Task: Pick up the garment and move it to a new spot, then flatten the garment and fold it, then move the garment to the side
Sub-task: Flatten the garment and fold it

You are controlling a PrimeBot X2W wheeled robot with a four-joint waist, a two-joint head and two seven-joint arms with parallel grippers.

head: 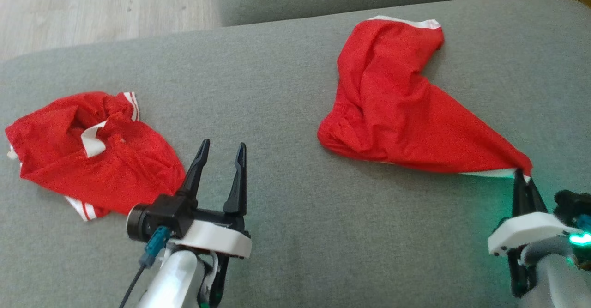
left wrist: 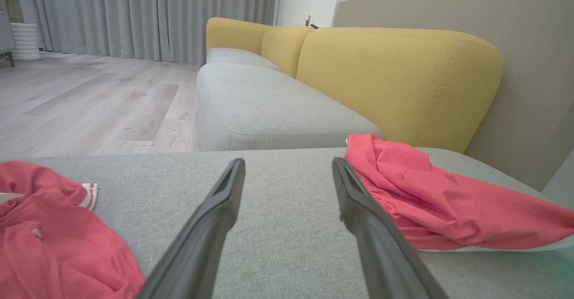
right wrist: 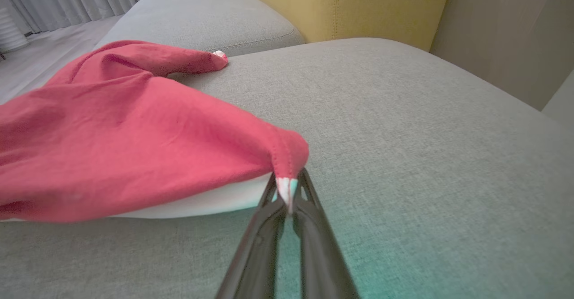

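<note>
The right hand [right wrist: 288, 183] pinches a corner of the red garment [right wrist: 112, 155], which lies on the grey cushion [right wrist: 403, 133].

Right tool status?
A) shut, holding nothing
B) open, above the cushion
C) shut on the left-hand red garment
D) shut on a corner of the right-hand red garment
D: the right tool is pinched shut on the white-trimmed corner of the right-hand red garment, whose cloth draws to a point there. The left tool stands open over the grey cushion.

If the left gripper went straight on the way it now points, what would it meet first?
Likely nothing but the grey cushion: the left gripper aims between the crumpled red garment and the stretched red garment. Height unclear.
</note>
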